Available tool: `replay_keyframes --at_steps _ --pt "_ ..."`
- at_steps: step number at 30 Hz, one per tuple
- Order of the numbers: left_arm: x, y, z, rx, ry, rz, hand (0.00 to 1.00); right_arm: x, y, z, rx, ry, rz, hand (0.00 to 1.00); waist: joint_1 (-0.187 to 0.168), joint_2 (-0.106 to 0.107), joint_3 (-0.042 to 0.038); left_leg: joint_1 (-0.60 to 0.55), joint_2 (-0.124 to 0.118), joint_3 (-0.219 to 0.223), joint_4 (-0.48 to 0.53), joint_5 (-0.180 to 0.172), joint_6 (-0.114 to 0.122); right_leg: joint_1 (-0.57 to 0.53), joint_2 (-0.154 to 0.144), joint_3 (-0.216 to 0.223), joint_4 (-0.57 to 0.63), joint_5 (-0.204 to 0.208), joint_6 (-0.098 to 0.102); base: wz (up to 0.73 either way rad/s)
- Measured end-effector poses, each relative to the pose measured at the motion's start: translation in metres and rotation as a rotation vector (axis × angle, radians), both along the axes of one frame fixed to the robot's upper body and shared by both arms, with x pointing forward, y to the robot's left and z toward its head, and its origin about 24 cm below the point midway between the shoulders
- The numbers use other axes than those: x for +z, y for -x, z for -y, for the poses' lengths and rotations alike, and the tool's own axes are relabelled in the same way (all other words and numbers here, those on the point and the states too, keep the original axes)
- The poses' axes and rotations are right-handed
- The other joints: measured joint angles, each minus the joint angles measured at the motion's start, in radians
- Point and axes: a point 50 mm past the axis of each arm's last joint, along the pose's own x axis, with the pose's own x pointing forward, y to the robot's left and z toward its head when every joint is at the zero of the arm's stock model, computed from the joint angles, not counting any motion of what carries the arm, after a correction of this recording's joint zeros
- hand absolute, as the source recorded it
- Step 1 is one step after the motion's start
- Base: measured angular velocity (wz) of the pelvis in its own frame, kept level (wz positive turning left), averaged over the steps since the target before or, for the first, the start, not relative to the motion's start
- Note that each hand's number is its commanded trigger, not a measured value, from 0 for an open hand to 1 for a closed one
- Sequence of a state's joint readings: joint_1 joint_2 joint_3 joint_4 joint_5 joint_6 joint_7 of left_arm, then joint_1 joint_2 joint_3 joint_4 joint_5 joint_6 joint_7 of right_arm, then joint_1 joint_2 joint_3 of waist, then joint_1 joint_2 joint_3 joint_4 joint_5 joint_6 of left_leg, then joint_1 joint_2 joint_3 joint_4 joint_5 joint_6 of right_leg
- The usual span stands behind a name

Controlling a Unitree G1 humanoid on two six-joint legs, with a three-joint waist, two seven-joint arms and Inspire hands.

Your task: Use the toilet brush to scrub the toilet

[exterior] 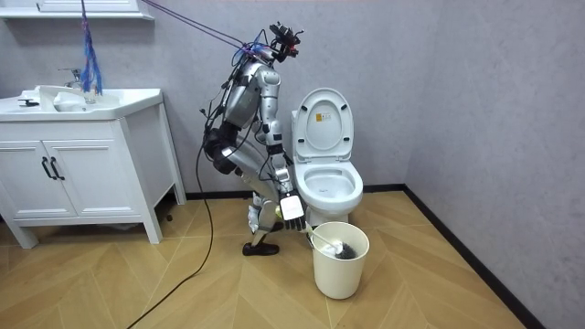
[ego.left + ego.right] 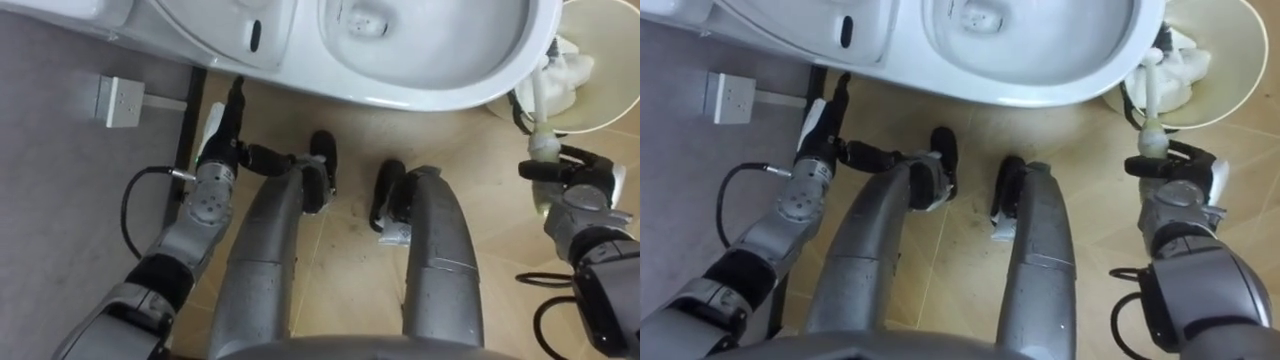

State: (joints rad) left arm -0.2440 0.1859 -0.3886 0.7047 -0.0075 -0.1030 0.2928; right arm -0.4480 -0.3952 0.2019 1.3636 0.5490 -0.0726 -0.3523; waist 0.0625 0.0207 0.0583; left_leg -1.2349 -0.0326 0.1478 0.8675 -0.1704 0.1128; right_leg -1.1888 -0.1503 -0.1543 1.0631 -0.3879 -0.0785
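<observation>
- Right hand (image 2: 572,178) is clenching the toilet brush (image 2: 542,112) handle, head sitting in the bucket (image 2: 612,70).
- Toilet bowl (image 2: 450,95) is lying just left of the bucket.
- Left hand (image 2: 222,150) is hanging open, farther off.

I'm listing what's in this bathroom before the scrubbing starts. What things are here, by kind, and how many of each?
toilet: 1
toilet brush, gripped in the right hand: 1
bucket: 1
vanity cabinet: 1
wall socket: 1
Total: 5
</observation>
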Motion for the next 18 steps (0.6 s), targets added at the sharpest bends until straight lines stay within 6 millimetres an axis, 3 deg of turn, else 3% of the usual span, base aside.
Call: replay_keyframes --at_steps 18 --pt "-0.003 0.0 -0.001 0.0 -0.013 -0.054 0.0 -0.011 0.009 -0.004 -0.043 -0.171 0.028 1.0 0.0 0.013 0.0001 0.026 0.005 -0.045 0.026 -0.018 -0.023 0.058 0.018 -0.033 -0.012 -0.012 -0.018 0.01"
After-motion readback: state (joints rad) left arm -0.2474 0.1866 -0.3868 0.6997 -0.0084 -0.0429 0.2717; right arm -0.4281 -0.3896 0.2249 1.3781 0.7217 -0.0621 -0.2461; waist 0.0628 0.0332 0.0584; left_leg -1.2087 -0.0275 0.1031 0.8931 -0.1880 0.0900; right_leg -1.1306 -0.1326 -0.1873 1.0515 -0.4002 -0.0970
